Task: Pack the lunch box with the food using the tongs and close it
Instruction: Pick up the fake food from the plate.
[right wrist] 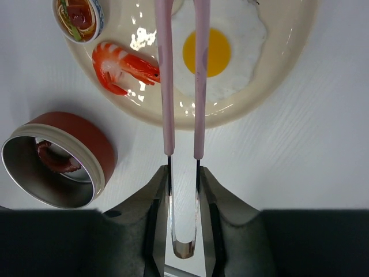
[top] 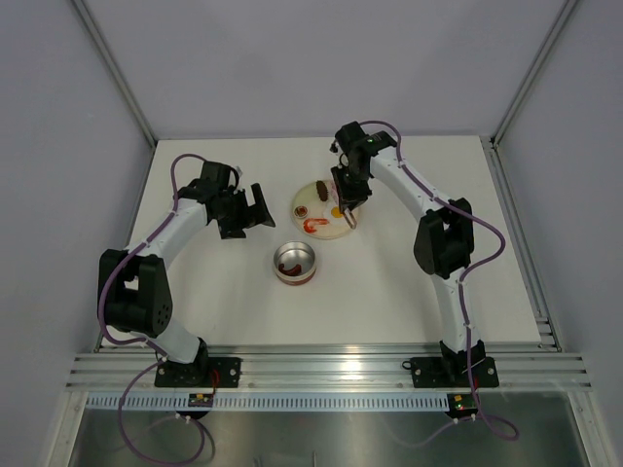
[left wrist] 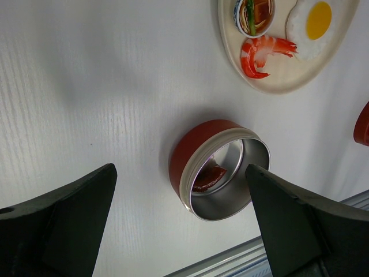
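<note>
Currently gripping tongs point(right wrist: 167, 86) in right end effector point(right wrist: 183, 173) above fried egg point(right wrist: 230, 52); holding left end effector point(left wrist: 180, 173) wide open near lunch box point(left wrist: 202, 141).

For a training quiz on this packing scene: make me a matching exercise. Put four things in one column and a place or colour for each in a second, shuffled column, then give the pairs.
1. tongs
2. fried egg
3. shrimp
4. lunch box

a. red and white, on the plate beside the small bowl
b. open on the table, a dark red piece inside
c. gripped in the right pincer
d. white and yellow, on the plate under the tong arms

Pairs: 1-c; 2-d; 3-a; 4-b
</note>
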Available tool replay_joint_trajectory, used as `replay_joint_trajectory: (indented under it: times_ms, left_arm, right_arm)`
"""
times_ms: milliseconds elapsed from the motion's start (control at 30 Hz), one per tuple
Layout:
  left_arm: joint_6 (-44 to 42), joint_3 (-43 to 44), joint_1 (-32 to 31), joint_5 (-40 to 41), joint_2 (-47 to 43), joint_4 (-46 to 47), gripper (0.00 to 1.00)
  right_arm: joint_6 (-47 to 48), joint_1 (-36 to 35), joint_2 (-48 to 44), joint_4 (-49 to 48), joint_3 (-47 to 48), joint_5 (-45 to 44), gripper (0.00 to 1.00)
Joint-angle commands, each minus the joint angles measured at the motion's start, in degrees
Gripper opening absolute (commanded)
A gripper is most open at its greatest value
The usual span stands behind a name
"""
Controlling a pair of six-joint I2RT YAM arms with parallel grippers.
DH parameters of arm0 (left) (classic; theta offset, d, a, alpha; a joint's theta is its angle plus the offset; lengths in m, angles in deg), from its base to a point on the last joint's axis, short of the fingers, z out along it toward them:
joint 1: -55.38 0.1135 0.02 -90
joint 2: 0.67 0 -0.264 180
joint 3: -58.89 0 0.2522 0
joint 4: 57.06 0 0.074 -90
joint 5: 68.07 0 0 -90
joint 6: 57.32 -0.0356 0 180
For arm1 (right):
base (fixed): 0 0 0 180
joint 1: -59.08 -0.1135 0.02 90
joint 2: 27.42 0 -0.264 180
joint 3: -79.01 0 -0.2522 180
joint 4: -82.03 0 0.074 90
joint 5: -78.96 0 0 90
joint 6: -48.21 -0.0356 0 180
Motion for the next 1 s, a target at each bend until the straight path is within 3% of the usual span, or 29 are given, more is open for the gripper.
replay_joint_trajectory:
  times_ms: [0,967]
  left_arm:
    - [-0.81,0.08,-0.13,-0.13,-0.94,0.71,0.99]
    - [-0.81,0.08,-0.13,-0.04,-0.67,0.71,0.99]
  right_arm:
    - [-0.54,-0.16,0.34,1.89,1.76,1.30,0.32]
    - [-3.88,-0.95,11.32,3.83,14.76,3.41,0.41]
